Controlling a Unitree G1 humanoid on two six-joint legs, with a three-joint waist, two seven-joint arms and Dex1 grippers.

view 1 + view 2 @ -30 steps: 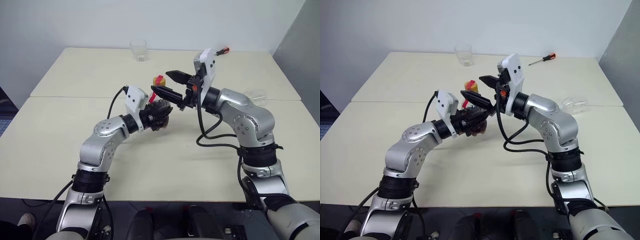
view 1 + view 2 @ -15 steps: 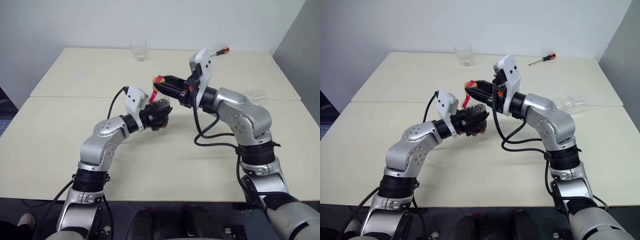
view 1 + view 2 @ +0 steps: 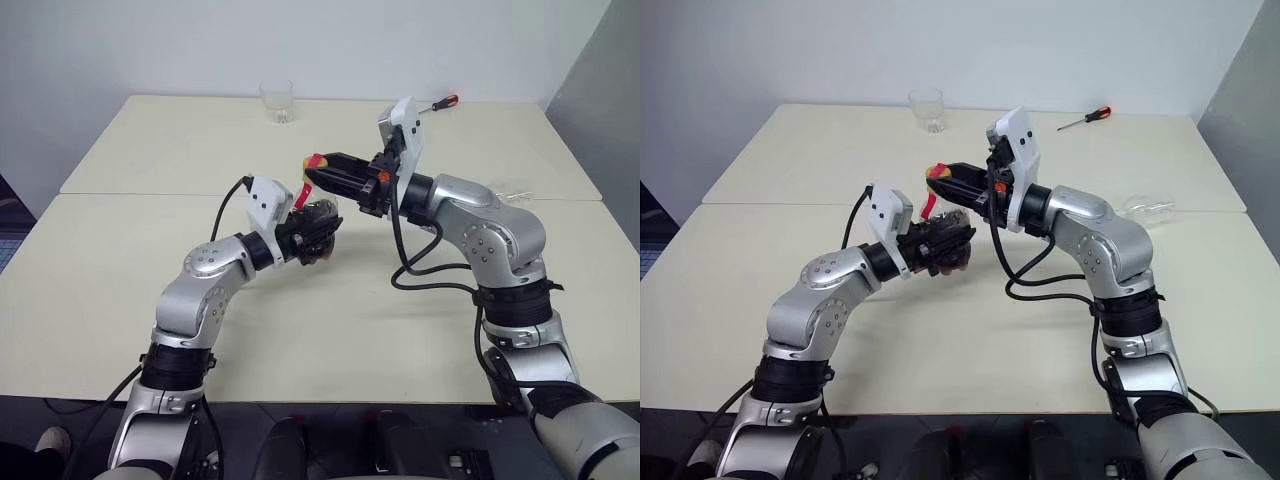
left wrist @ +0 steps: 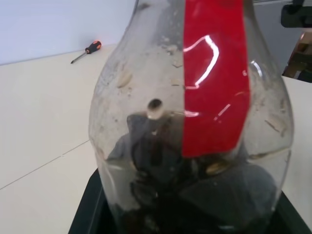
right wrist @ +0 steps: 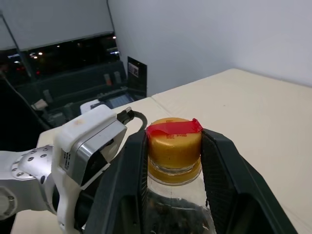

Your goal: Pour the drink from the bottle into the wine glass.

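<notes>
Cream tabletop [image 3: 120,290] — both arms meet above its middle.
Left gripper [image 3: 318,228] clamps the bottle [image 4: 195,122] around its round body; right gripper [image 5: 173,151] is pinched on the bottle's yellow cap [image 5: 174,142] — dark drink [image 4: 195,200] inside.

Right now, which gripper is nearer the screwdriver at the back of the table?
Right. The right gripper, clamped on the bottle's cap, sits closer to the screwdriver; the left gripper holds the bottle lower, farther away.
</notes>
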